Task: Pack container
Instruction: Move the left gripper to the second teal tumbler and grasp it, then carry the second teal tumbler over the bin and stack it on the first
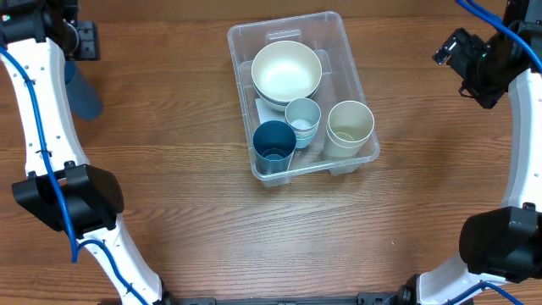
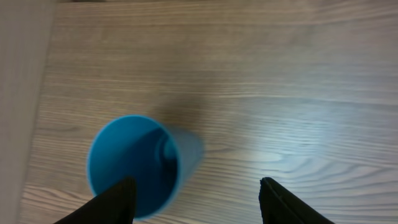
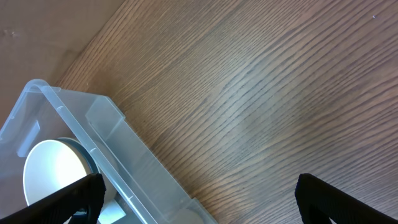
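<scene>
One clear, round-cornered container (image 1: 345, 76) sits mid-table, towards the far side. It holds a bowl stack (image 1: 286, 69) and three cups: dark blue cup (image 1: 273, 140), pale blue cup (image 1: 302, 113), cream cup (image 1: 350, 123). A fourth, blue cup (image 2: 134, 165) stands far left near the table (image 1: 195, 220) edge, under the left gripper (image 2: 196, 182), whose jaws are apart. The right gripper (image 3: 199, 180) gapes wide over bare table to the container's right.

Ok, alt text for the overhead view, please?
A clear plastic container sits mid-table holding a cream bowl, a dark blue cup, a light blue cup and a cream cup. At far left a blue cup sits on the table by the left gripper; the right gripper is open at far right.
</scene>
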Robot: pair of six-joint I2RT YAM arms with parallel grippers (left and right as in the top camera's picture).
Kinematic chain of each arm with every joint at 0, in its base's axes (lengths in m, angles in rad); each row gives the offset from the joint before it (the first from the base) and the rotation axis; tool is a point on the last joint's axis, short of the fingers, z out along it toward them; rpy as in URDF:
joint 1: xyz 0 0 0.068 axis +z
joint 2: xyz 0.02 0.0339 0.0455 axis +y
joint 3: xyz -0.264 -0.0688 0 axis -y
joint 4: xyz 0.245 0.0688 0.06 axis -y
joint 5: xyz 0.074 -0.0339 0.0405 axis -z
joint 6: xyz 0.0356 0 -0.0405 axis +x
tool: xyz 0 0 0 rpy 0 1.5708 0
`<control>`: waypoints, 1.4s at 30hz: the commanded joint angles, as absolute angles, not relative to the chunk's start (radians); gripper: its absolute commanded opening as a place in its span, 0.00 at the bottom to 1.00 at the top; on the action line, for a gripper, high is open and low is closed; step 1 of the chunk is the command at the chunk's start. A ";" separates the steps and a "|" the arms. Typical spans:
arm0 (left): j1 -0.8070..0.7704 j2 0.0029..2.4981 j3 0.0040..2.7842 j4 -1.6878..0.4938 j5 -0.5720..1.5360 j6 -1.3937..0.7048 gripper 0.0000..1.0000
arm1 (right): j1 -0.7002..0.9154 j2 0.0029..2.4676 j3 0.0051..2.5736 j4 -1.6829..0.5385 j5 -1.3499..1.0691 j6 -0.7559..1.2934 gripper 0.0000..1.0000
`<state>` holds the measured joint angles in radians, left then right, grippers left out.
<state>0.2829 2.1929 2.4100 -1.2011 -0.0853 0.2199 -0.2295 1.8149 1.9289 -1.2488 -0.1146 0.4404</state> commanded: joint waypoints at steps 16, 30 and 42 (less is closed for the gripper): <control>0.341 2.386 2.413 -1.221 -0.024 0.252 0.04 | -0.231 1.801 1.951 -1.243 -0.106 0.443 1.00; 0.006 2.090 2.497 -1.411 0.172 0.203 0.04 | -0.231 1.801 1.951 -1.243 -0.106 0.442 1.00; -0.509 1.927 2.495 -1.438 0.104 0.214 0.04 | -0.231 1.801 1.951 -1.244 -0.106 0.443 1.00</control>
